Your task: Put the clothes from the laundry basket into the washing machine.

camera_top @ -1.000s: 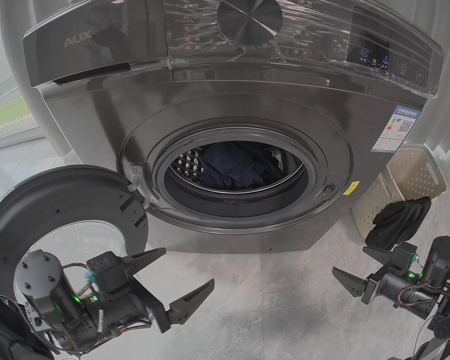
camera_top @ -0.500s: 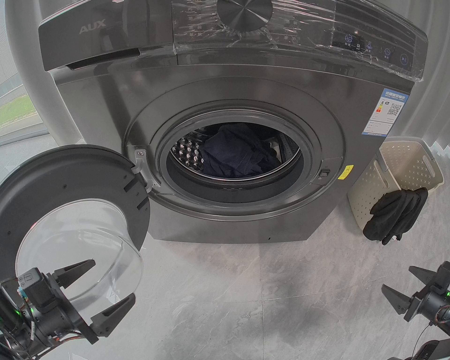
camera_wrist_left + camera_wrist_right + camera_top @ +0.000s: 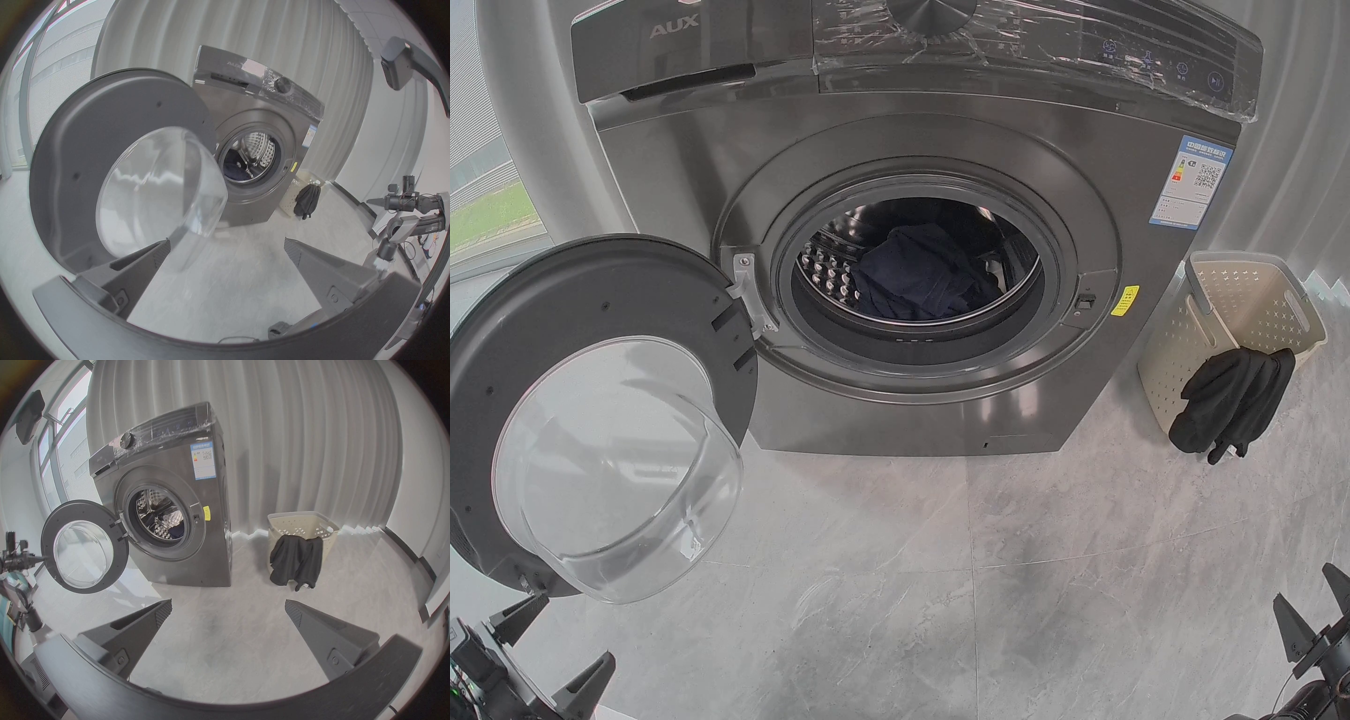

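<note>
Distance to the black garment [image 3: 1233, 398] decides which arm should go. In the head view it lies at about 11 o'clock from the right tool [image 3: 227, 604], with only bare floor [image 3: 975, 562] between them. From the left tool [image 3: 226, 241] it is far away at about 2 o'clock, on the other side of the whole washing machine [image 3: 684, 178]. So I judge the right arm is the one to use.

Both tools have their fingers spread wide and hold nothing.

The garment hangs over the near rim of the laundry basket [image 3: 1261, 272], which stands just beside the machine, at about 3 o'clock from the drum opening. The long axis of the garment runs down the outer wall of the basket, and its lower end comes close to the floor. The fold on the rim is the highest part, so a grasp there, from above and in front, seems the most practical.

Dark blue clothes [image 3: 919, 272] already lie inside the drum. The door [image 3: 572, 291] stands swung open toward 9 o'clock, near the left tool, so the way from the basket to the opening is free. Whether more clothes lie inside the basket I cannot tell, because its inside is hardly visible.
</note>
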Tool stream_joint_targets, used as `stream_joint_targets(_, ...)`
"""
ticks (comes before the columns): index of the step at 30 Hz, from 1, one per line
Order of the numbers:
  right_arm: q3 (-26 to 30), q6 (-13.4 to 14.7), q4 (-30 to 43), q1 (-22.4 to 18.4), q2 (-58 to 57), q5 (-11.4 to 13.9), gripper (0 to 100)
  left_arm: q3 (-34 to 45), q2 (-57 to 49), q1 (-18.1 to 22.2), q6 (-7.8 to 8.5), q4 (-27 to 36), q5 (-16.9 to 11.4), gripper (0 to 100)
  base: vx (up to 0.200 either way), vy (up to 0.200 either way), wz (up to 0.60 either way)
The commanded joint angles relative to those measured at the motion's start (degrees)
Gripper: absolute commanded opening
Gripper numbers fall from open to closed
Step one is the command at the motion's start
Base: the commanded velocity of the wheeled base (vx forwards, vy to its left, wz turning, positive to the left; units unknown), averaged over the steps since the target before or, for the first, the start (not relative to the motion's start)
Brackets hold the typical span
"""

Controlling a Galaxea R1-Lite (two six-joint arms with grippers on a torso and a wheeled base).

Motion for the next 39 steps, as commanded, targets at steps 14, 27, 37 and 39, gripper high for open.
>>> stream_joint_targets(14,0.99,-3.37,7.76,-10.92,-15.18,5.08,100,0.96,-15.55,16.78,7.41,8.93,6.20,100,0.000,-0.200,0.00)
stream_joint_targets(27,0.99,-3.99,7.67,-10.92,-15.00,5.61,100,0.96,-20.47,23.19,4.77,9.81,1.19,100,0.000,-0.015,0.00)
stream_joint_targets(37,0.99,-3.90,7.67,-10.92,-15.09,5.78,100,0.96,-20.47,22.49,4.33,12.98,-1.89,100,0.000,-0.020,0.00)
stream_joint_targets(39,0.99,-3.90,7.67,-10.92,-15.18,5.78,100,0.96,-20.47,22.49,4.24,12.98,-1.89,100,0.000,-0.200,0.00)
